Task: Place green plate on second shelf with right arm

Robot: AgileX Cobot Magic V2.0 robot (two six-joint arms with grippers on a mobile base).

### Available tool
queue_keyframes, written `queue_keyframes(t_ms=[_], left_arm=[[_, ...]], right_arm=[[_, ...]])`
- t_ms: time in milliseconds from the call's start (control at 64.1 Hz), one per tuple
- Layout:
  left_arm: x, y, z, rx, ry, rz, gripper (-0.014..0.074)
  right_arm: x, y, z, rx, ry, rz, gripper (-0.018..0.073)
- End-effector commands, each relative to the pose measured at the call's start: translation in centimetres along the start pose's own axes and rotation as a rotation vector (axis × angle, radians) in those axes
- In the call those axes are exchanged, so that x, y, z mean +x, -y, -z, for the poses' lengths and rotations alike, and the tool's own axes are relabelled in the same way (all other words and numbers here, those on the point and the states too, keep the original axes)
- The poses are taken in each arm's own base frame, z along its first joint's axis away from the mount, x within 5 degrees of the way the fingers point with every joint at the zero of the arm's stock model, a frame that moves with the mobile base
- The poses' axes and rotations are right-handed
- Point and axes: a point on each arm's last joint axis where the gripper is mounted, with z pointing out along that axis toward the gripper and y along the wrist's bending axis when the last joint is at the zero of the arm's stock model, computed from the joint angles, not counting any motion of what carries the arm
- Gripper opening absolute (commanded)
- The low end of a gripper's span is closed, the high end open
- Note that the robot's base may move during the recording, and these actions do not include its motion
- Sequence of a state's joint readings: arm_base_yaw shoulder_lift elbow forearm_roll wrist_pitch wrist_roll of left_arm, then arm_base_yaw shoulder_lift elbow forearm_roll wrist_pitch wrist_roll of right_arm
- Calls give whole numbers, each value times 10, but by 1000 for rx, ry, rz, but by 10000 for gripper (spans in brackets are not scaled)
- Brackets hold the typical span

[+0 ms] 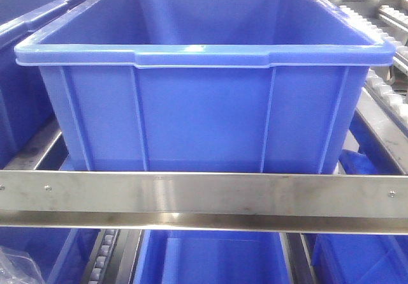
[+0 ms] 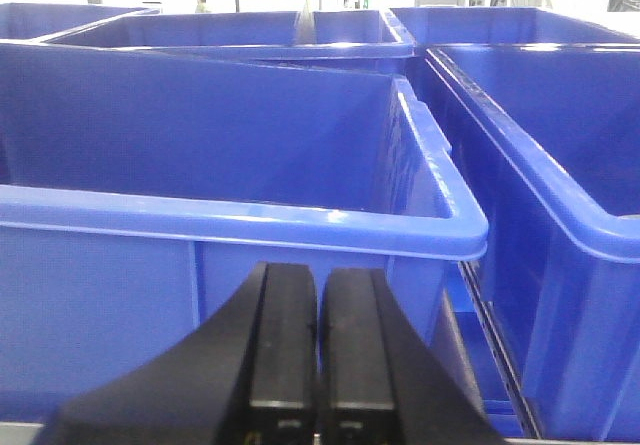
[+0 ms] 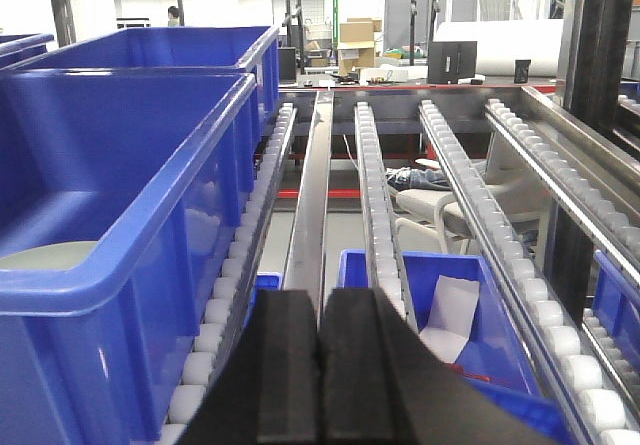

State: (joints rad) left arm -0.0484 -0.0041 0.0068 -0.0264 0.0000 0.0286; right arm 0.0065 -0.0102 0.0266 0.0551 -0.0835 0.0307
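Observation:
A sliver of the pale sage-green plate shows over the near rim of a blue bin at the left of the right wrist view, lying inside the bin; most of it is hidden. My right gripper is shut and empty, to the right of that bin, over the roller rails. My left gripper is shut and empty, just in front of the outer wall of a blue bin. Neither gripper nor the plate shows in the front view.
A large blue bin fills the front view, behind a steel shelf rail; more blue bins sit on the level below. White roller tracks run away to the right. A lower blue bin holds white paper.

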Motion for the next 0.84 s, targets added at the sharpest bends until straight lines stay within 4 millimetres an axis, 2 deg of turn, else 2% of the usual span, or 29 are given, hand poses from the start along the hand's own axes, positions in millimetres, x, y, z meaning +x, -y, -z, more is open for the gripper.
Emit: queue_keyframes(t_ms=[0, 826], left_arm=[[5, 0, 1, 0, 59, 10, 130], [5, 0, 1, 0, 59, 10, 130]], right_arm=[[-15, 0, 2, 0, 128, -2, 55], [-15, 0, 2, 0, 124, -2, 55]])
